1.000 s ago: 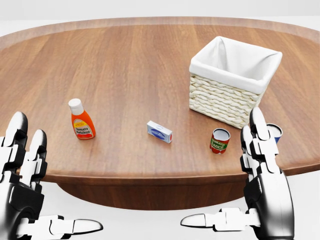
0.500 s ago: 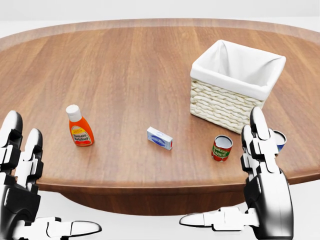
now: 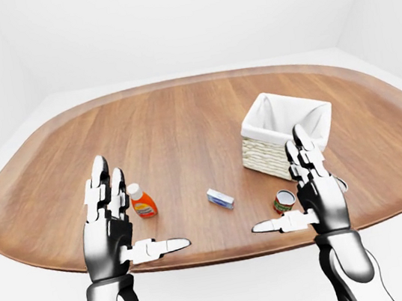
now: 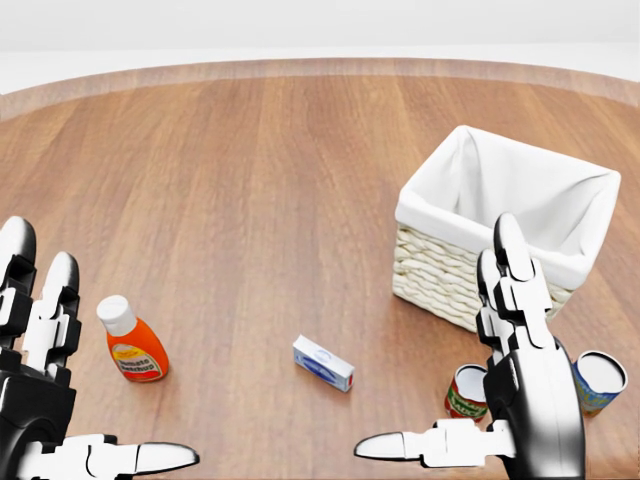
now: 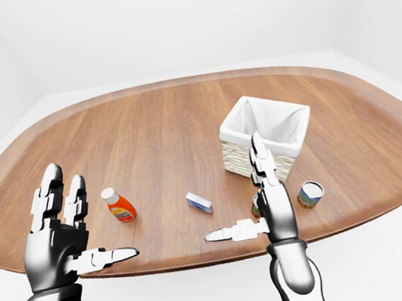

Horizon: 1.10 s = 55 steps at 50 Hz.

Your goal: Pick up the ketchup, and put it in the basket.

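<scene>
Ketchup (image 4: 132,343) upright, just right of left hand (image 4: 40,390) — nearer hand; both hands spread open, empty — right hand (image 4: 520,390) by basket (image 4: 500,235).

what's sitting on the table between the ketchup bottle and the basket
In the head view, a small white-and-blue box lies on the table between the ketchup and the basket; otherwise bare wood.

The shiny silver and black left hand (image 3: 111,232) is up with fingers straight and thumb pointing inward. The matching silver and black right hand (image 3: 315,194) mirrors it, open too, holding nothing.
</scene>
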Tool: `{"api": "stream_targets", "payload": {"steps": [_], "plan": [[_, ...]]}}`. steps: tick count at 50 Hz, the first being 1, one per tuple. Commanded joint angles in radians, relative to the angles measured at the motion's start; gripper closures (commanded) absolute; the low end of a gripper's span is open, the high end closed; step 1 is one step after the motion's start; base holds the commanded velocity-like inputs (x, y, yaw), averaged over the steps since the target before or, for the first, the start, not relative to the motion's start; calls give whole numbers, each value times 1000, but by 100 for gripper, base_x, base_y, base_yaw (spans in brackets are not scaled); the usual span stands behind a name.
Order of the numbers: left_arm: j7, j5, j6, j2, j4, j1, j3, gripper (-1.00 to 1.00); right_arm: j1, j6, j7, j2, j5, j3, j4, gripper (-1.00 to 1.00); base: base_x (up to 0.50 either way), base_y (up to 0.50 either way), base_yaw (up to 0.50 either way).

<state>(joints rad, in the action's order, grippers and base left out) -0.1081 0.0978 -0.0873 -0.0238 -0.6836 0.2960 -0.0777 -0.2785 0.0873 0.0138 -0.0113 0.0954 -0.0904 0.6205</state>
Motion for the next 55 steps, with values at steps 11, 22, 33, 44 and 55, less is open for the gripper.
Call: {"api": "stream_targets", "payload": {"steps": [11, 22, 33, 44, 55], "plan": [[2, -11, 0, 2, 6, 1, 11, -100, -1, 0, 4, -3, 5, -8, -5, -100, 50, 0, 0], [3, -13, 0, 3, 8, 4, 16, -100, -3, -5, 4, -3, 6, -8, -4, -100, 50, 0, 0], [3, -16, 0, 4, 13, 4, 19, -100, -2, -6, 6, -2, 5, -5, -5, -100, 50, 0, 0], [10, -16, 0, 2, 17, 3, 18, -100, 7, 0, 17, 4, -3, 7, -14, -100, 50, 0, 0], [-44, -23, 0, -31, 37, 47, -174, -100, -14, 0, 31, 5, -7, 15, 31, -100, 4, 0, 0]]}}
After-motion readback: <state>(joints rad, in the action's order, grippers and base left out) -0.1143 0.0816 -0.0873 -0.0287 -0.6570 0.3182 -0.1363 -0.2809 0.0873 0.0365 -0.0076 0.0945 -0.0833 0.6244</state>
